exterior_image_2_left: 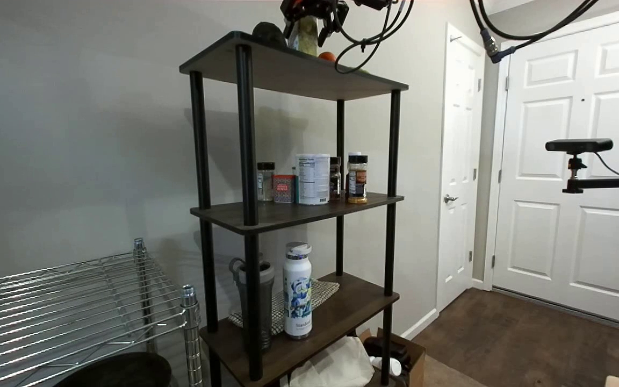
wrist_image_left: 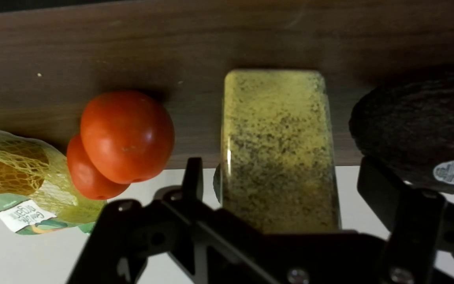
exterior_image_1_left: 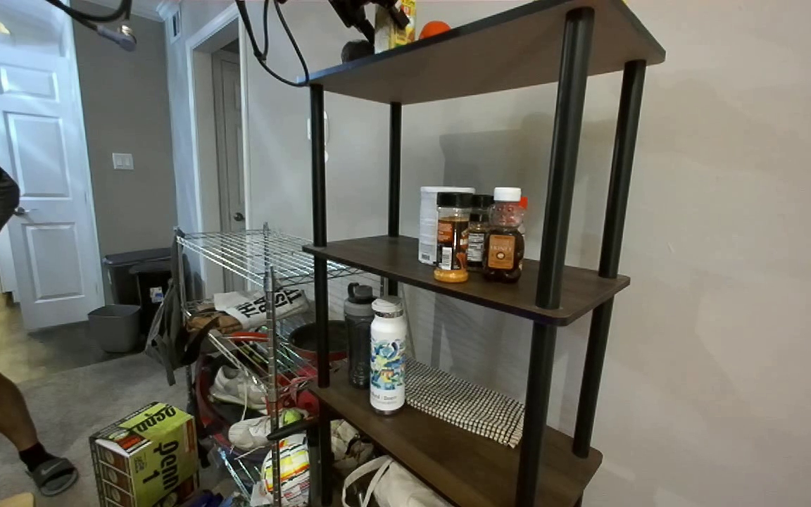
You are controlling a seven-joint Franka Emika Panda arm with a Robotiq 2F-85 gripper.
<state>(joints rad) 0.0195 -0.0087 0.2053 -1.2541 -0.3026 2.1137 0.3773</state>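
On the top shelf (exterior_image_2_left: 320, 75) a clear box-shaped container (wrist_image_left: 278, 118) of yellow, dark-speckled contents stands between the fingers of my gripper (wrist_image_left: 281, 169). In the wrist view a gap shows on each side of the container, so the jaws are open and not gripping it. Two red tomatoes (wrist_image_left: 128, 136) lie left of it, one partly behind the other. A dark avocado (wrist_image_left: 420, 126) with a sticker lies close to the right finger; whether they touch I cannot tell. Another dark rounded thing peeks out behind the container. The gripper (exterior_image_2_left: 305, 36) also appears at the top of both exterior views, partly cut off.
A netted bag of fruit (wrist_image_left: 22, 169) lies beyond the tomatoes. The middle shelf holds spice jars (exterior_image_1_left: 452, 239) and a white canister (exterior_image_2_left: 314, 180). Lower down stand a white bottle (exterior_image_1_left: 387, 355) and a grey bottle (exterior_image_1_left: 359, 338). Loose cables (exterior_image_2_left: 379, 40) hang near the top shelf's edge.
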